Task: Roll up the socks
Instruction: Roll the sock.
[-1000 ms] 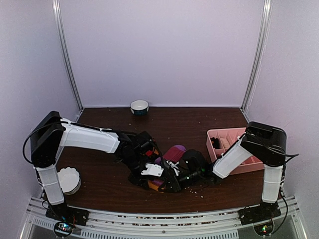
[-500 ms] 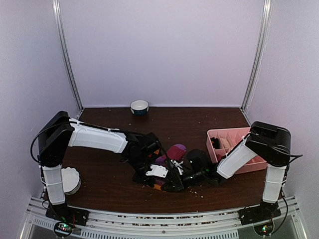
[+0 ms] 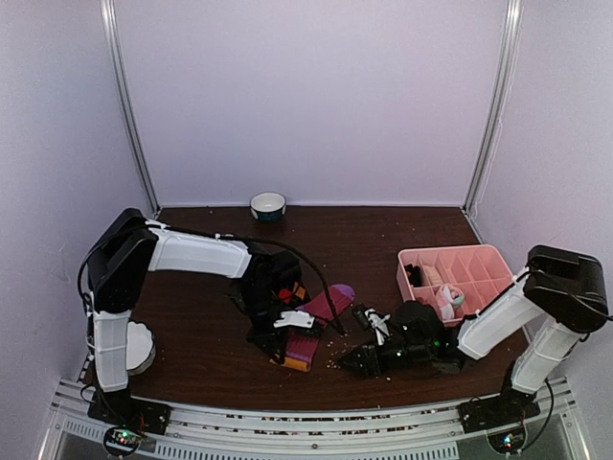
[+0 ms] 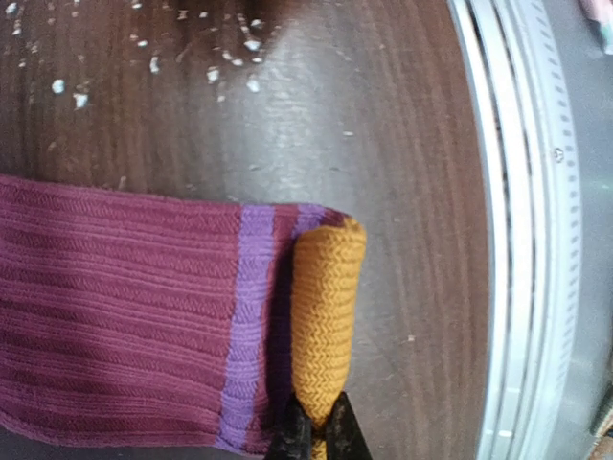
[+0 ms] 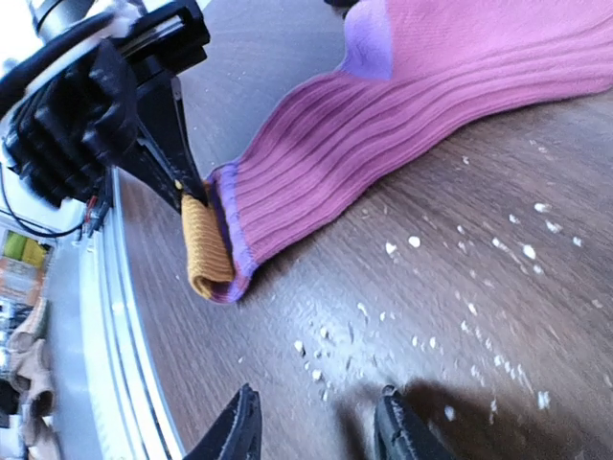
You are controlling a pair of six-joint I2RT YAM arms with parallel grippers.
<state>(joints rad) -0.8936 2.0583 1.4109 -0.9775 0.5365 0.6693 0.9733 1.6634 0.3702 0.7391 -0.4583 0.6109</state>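
Orange cuff (image 4: 328,316) of purple sock (image 4: 115,316): my left gripper (image 4: 314,436) clamps only its edge; bite may slip, fold unrolls. My right gripper (image 5: 316,426), near the cuff, gapes empty.

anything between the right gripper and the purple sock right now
Nothing solid. Only bare table with scattered crumbs lies between the open right gripper and the purple sock. The left gripper is shut on its folded orange end.

Counter (image 3: 402,230) behind the arms is open, only a small bowl (image 3: 268,206) at the back wall. Pink tray (image 3: 498,261) blocks far right, white dish (image 3: 139,347) near left. Striped sock (image 3: 321,305) and left gripper (image 4: 311,433) fill centre, right gripper (image 5: 316,426) just beside.
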